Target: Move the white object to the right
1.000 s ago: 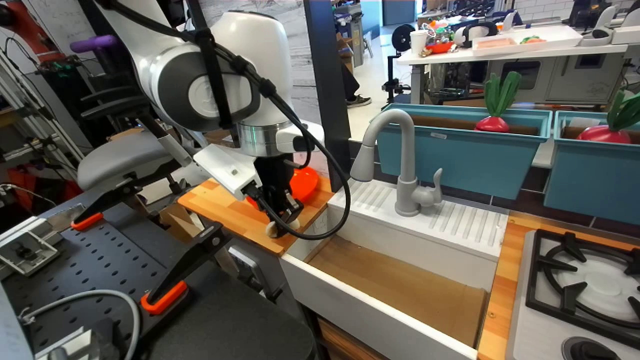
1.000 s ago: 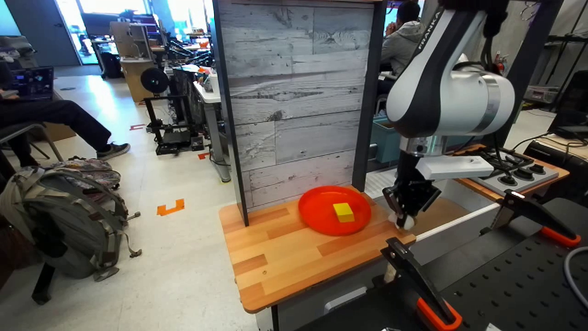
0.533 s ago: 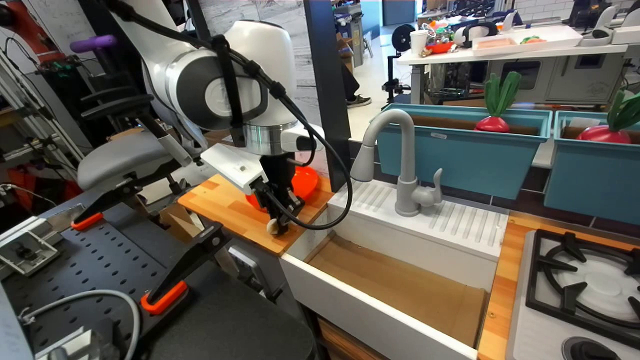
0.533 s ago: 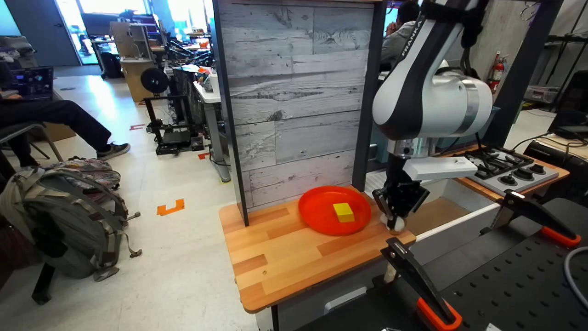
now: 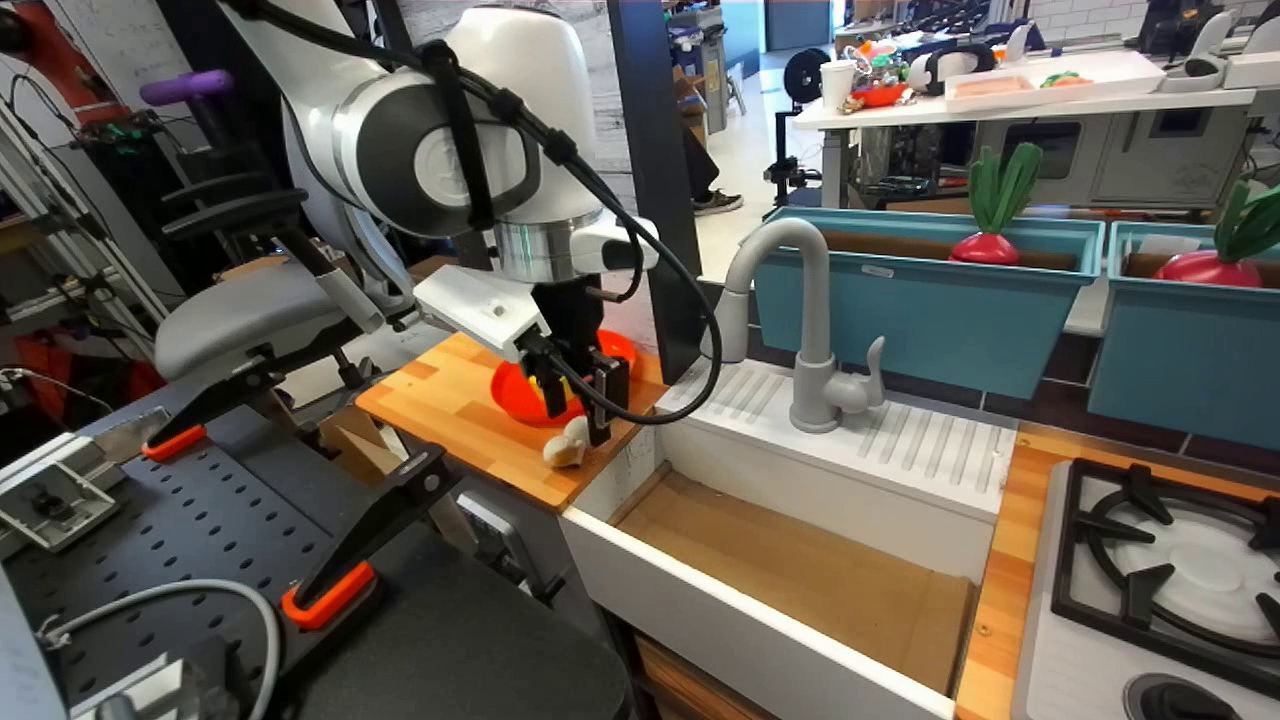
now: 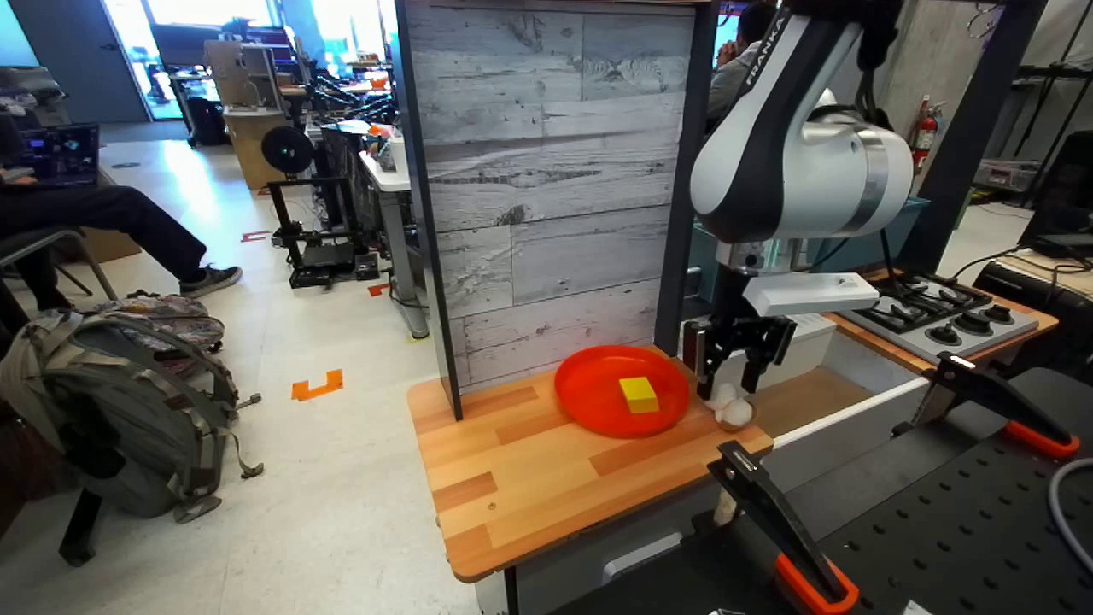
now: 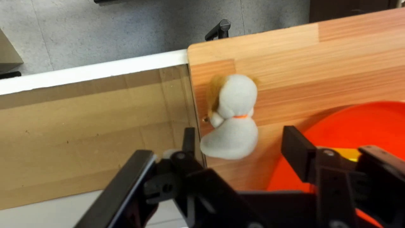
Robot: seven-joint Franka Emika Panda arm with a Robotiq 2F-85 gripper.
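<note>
Hand gapes; orange band on white object: wrist view only.

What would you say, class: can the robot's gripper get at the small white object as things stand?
Probably yes: the open gripper is close to the white object on the wooden counter, with nothing seen in between; the orange dish lies nearby but appears to leave the way free.
</note>
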